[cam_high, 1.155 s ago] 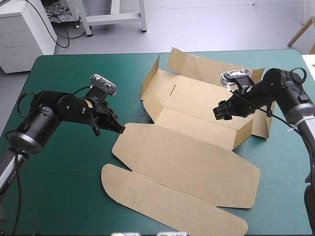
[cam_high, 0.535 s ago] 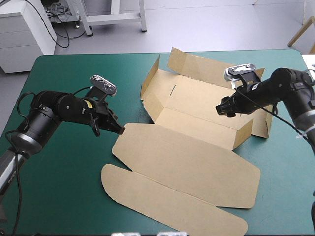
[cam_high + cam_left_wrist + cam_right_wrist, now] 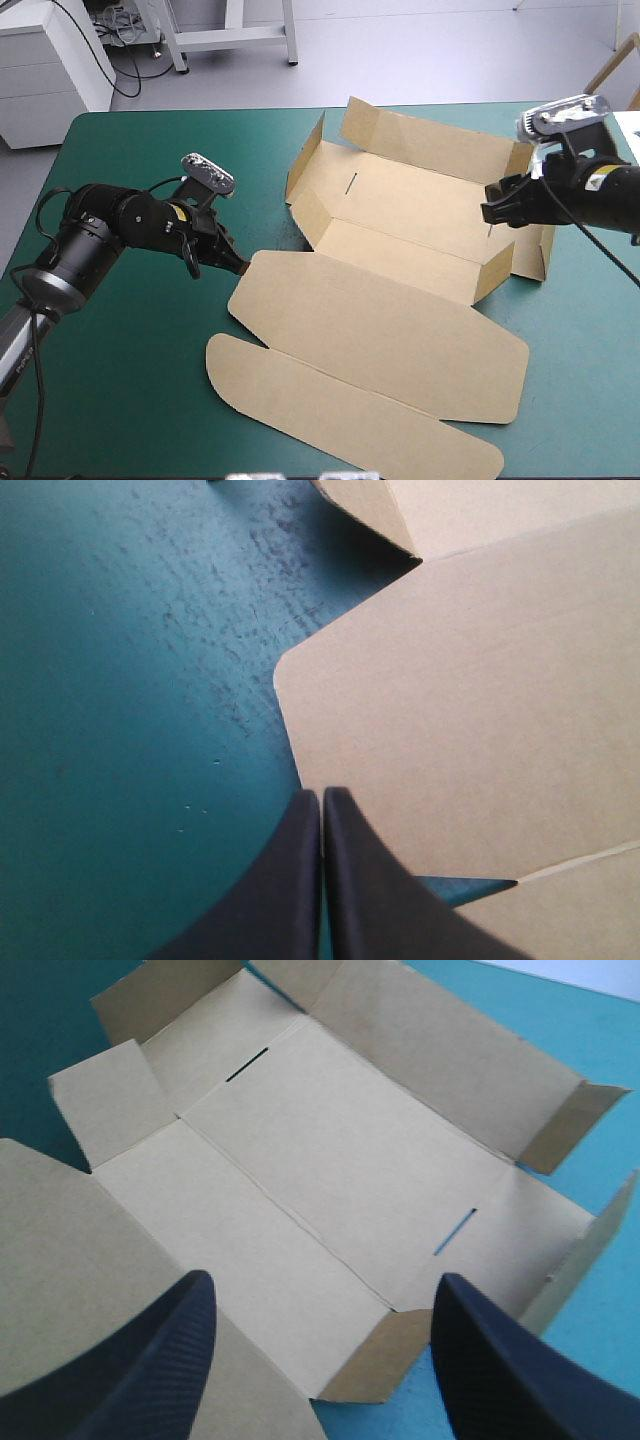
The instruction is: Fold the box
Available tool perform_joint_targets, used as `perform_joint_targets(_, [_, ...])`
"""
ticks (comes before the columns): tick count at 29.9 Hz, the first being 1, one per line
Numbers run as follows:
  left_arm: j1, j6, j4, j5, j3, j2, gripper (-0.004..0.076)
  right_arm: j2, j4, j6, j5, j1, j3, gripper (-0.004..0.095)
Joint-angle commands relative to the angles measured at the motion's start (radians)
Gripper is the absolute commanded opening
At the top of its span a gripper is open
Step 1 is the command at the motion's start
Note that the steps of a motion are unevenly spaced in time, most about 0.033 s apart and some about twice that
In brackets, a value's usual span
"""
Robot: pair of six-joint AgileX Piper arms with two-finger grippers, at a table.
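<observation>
The brown box (image 3: 400,310) lies as a cut sheet. Its tray part (image 3: 410,200) at the far middle has its walls raised, and the lid lies flat toward the front with a long rounded flap (image 3: 350,420) at the near edge. My left gripper (image 3: 238,265) is shut, its tip well above the table by the lid's left corner. In the left wrist view the gripper (image 3: 321,798) meets in a point at the edge of the board (image 3: 480,700), with no sheet between the fingers. My right gripper (image 3: 492,212) hovers open over the tray's right end. From the right wrist the gripper (image 3: 322,1280) looks down into the tray floor (image 3: 340,1150).
Bare teal-green cover (image 3: 120,350) stretches left of the box and along the front left. The tray's right end wall (image 3: 535,250) stands close to the table's right edge. A narrow strip of cover (image 3: 570,380) remains right of the lid.
My right gripper has risen and drawn back to the right, from over the tray's front wall to its right end. The left gripper has barely moved.
</observation>
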Motion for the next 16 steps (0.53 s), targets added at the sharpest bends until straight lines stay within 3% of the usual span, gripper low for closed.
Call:
perform_joint_targets(1, [-0.004, -0.013, -0.011, -0.031, -0.031, -0.031, -0.0010, -0.062, -0.100, 0.056, -0.017, -0.003, -0.050, 0.0577])
perform_joint_targets(8, [-0.004, -0.017, -0.009, -0.016, -0.031, -0.031, -0.0010, -0.102, -0.285, 0.155, 0.049, -0.003, -0.052, 0.0676])
perform_joint_targets(16, [-0.004, -0.019, 0.032, -0.002, -0.031, -0.031, -0.0010, -0.103, -0.317, 0.254, 0.049, -0.003, -0.033, 0.0712])
